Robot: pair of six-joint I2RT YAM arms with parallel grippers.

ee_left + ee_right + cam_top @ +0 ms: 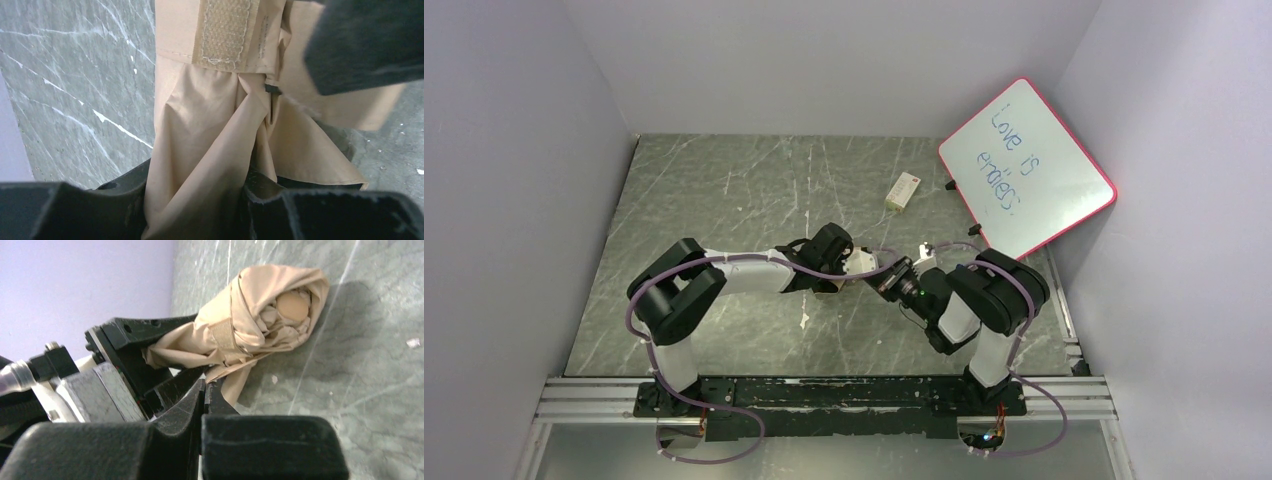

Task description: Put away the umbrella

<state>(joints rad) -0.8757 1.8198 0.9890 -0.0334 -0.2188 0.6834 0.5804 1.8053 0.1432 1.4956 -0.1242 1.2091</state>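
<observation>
The umbrella [861,263] is folded into a tan bundle at the table's middle, between my two grippers. In the right wrist view the umbrella [260,310] lies on the grey marble top with its round tan-orange handle end [292,306] showing. My left gripper [849,265] is shut on the bundle's fabric [215,130], which fills the gap between its fingers [120,200]. The tan strap [225,30] with its velcro patch lies across the bundle. My right gripper [206,385] is shut, with the strap's end [232,385] pinched at its tips.
A pink-framed whiteboard [1027,168] leans at the back right corner. A small cream box [902,191] lies on the table behind the grippers. Grey walls close in the table [724,180] on the left, back and right.
</observation>
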